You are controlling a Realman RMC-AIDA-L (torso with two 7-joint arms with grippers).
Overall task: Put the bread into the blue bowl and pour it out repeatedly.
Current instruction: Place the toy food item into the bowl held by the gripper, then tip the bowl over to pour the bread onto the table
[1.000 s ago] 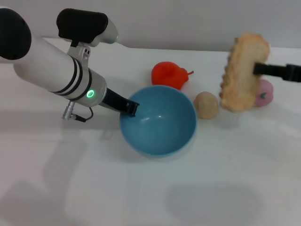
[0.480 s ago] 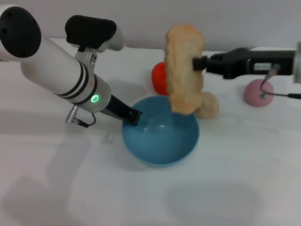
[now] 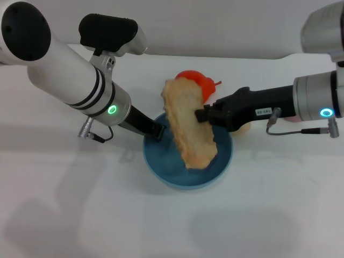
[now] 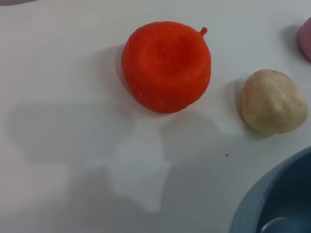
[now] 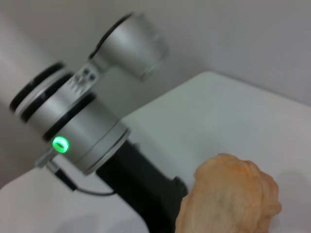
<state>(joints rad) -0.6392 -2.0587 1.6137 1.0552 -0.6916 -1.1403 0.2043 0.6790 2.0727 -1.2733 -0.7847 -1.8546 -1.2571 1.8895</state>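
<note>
Tan-golden bread (image 3: 189, 126), pinched at about mid-length by the right gripper (image 3: 201, 114), closed on its flank. Hangs steeply tilted, lower end down inside the blue bowl (image 3: 161, 173), upper end well above the rim; not yet let go, and touching the bowl floor or not, cannot tell. Left gripper (image 3: 156, 130) at the bowl's far-left rim, apparently steadying it; whether clamped on the rim or merely resting against it, cannot tell. Judged by look: light, spongy, a little yielding under the pinch, rough enough not to slip, in no danger of breaking. Best taken across the narrow middle, as now, so neither end swings; too long to lie flat, so likely to lean against the bowl wall once freed. Bowl itself smooth and probably light, prone to sliding on the white table (image 3: 269, 215) unless held. From the head view: both arms, bread and bowl together, red hollow toy (image 3: 196, 80) just behind the loaf. From the left wrist view only: that toy from above, a small beige bun (image 4: 273, 102) beside it, a sliver of bowl rim, no bread at all. From the right wrist view: one end of the loaf close up, the left arm (image 5: 73, 131) beyond, nothing of the bowl.
</note>
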